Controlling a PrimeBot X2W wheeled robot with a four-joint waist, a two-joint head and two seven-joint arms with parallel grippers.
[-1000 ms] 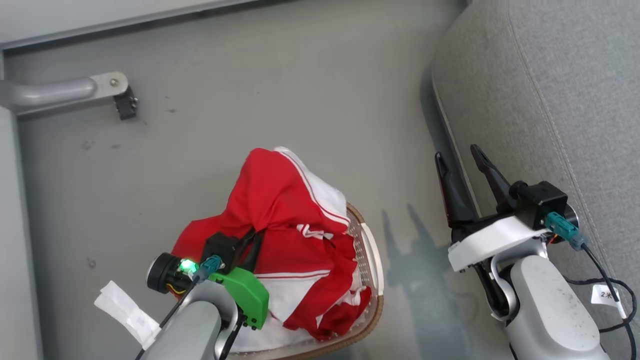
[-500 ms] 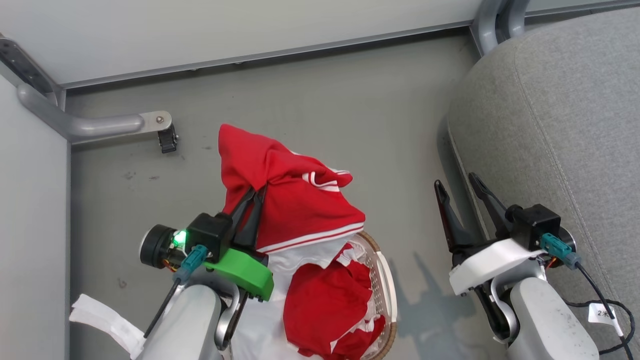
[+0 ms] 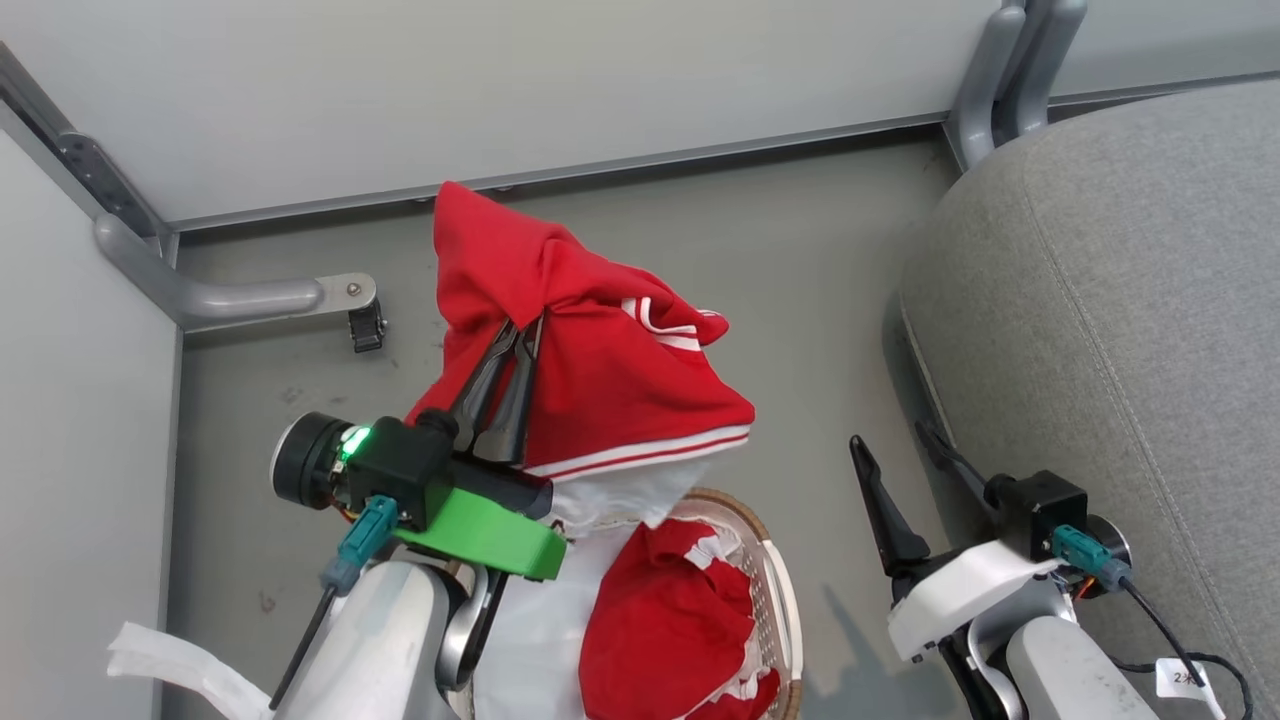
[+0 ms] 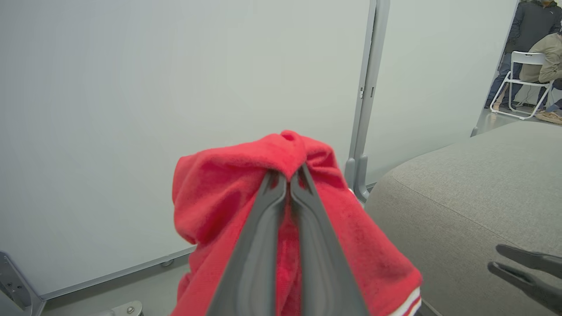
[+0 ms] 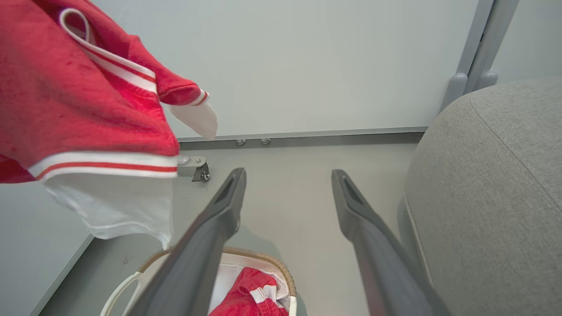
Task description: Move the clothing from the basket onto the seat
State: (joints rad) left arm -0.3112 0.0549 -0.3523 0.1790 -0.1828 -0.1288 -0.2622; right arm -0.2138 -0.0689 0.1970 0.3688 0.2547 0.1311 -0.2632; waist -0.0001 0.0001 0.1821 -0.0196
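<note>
My left gripper is shut on a fold of one red garment, holding it up above the basket. The garment drapes over the fingers, and its white-striped hem hangs free with white cloth trailing below it. A second red garment lies inside the basket on the white liner. My right gripper stands open and empty beside the grey seat, to the right of the basket. Its wrist view looks between the fingers at the floor and part of the basket rim, with the lifted garment to their left.
A pale wall panel runs along the back and left. A grey metal foot with a black castor stands on the floor behind the basket. Two grey posts rise by the seat's far corner. A person sits on a white chair far off.
My left gripper has lifted the red garment higher, up out of the basket and toward the wall. The head camera has tilted up. The right gripper stays open.
</note>
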